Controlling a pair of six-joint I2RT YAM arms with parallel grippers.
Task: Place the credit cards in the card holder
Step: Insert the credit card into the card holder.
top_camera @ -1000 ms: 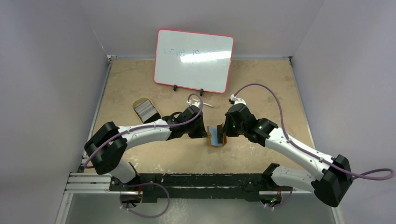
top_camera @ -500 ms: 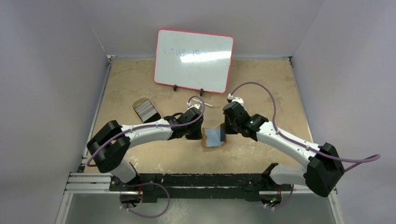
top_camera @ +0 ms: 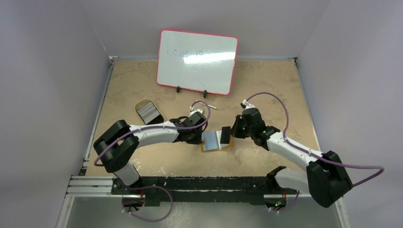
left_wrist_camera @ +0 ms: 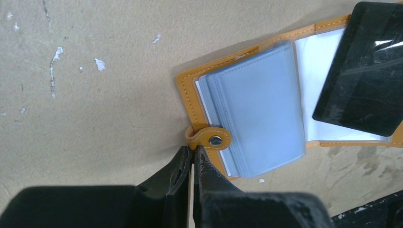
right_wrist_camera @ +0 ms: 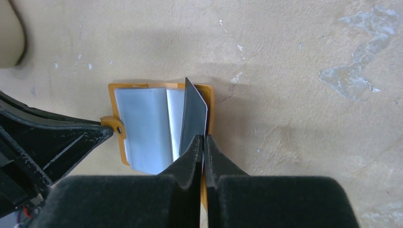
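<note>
The card holder (top_camera: 211, 145) lies open on the table, orange-tan with bluish clear sleeves. In the left wrist view it (left_wrist_camera: 252, 118) fills the middle, and my left gripper (left_wrist_camera: 192, 154) is shut on its edge just below the snap tab (left_wrist_camera: 210, 138). My right gripper (right_wrist_camera: 203, 140) is shut on the edge of a black credit card (right_wrist_camera: 194, 116). It holds the card tilted over the right half of the card holder (right_wrist_camera: 142, 123). The black card also shows in the left wrist view (left_wrist_camera: 366, 90) and the top view (top_camera: 225, 134). The orange-yellow card is out of view.
An oval tan tin dish (top_camera: 140, 104) with flat grey things in it lies left of the arms. A red-framed whiteboard (top_camera: 197, 61) stands at the back. A slim pen (top_camera: 210, 106) lies in front of it. My two grippers (top_camera: 199, 137) (top_camera: 230, 133) flank the holder closely.
The card holder has opened out flatter and shifted left with my left gripper. My right gripper has swung to the right and lower, with the black card still in it.
</note>
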